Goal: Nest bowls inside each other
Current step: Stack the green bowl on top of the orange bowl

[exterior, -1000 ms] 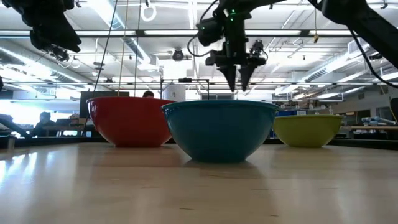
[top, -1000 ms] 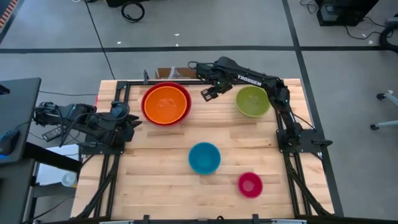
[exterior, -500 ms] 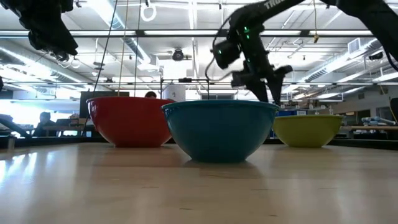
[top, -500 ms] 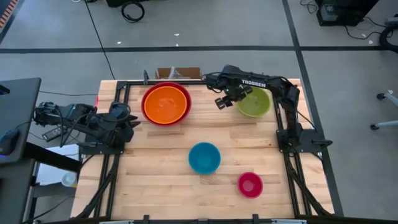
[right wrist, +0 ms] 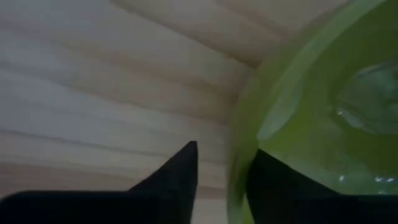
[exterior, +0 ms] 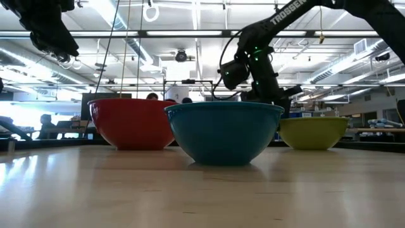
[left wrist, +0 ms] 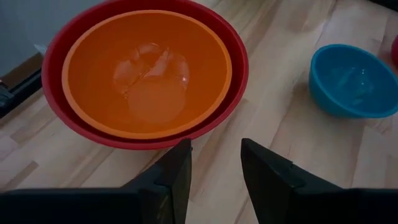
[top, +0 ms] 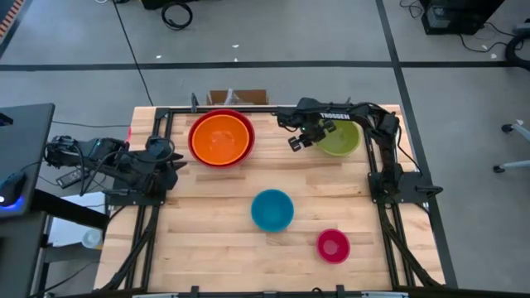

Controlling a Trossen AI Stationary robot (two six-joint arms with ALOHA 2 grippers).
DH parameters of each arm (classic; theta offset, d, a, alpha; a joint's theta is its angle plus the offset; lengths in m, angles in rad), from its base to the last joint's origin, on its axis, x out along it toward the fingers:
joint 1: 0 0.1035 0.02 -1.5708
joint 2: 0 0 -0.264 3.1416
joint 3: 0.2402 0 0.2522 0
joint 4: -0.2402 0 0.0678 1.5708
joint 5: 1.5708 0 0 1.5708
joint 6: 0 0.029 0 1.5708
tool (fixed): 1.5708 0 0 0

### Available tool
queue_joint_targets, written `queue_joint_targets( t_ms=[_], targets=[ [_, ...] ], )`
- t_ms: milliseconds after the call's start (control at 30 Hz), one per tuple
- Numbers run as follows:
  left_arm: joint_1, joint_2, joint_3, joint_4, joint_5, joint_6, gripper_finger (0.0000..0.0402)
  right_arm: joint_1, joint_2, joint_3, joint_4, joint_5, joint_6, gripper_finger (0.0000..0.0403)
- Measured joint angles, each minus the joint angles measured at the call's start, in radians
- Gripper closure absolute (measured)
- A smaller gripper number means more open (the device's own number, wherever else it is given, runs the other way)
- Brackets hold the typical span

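lime green bowl (top: pixel 338 138) at the back right of the table (top: pixel 215 215) now has the right gripper (top: pixel 304 139) at its rim; a second ago that gripper hung between the bowls, well short of it. its fingers straddle the rim, one outside, one inside, narrowing but i can't tell if they've pinched yet. orange bowl (top: pixel 220 136) already sits in the red bowl (left wrist: pixel 239 62), so green looks like next to go in. blue bowl (top: pixel 272 209) and pink bowl (top: pixel 333 245) wait nearer the front. left gripper (left wrist: pixel 214 168) parked open near the red bowl, unchanged.
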Motion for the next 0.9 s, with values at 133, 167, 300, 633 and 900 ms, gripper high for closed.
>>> queue_joint_targets(
  t_ms=[133,167,300,633,900],
  targets=[
    [0.000,0.000,0.000,0.000,0.000,0.024,0.0260,-0.002,0.000,0.001,0.012,0.049,-0.027,0.0365],
    [0.000,0.000,0.000,0.000,0.000,0.031,0.0260,0.004,0.000,0.012,0.007,0.066,-0.052,0.0378],
    [0.000,0.000,0.000,0.000,-0.005,0.047,0.0260,0.060,0.000,0.099,0.022,0.126,-0.133,0.0376],
    [0.000,0.000,0.000,0.022,-0.108,0.072,0.0260,0.205,0.000,0.371,0.206,0.248,-0.476,0.0380],
    [0.000,0.000,0.000,0.067,-0.127,0.033,0.0260,0.311,0.013,0.402,0.677,0.047,-0.952,0.0380]
  ],
)
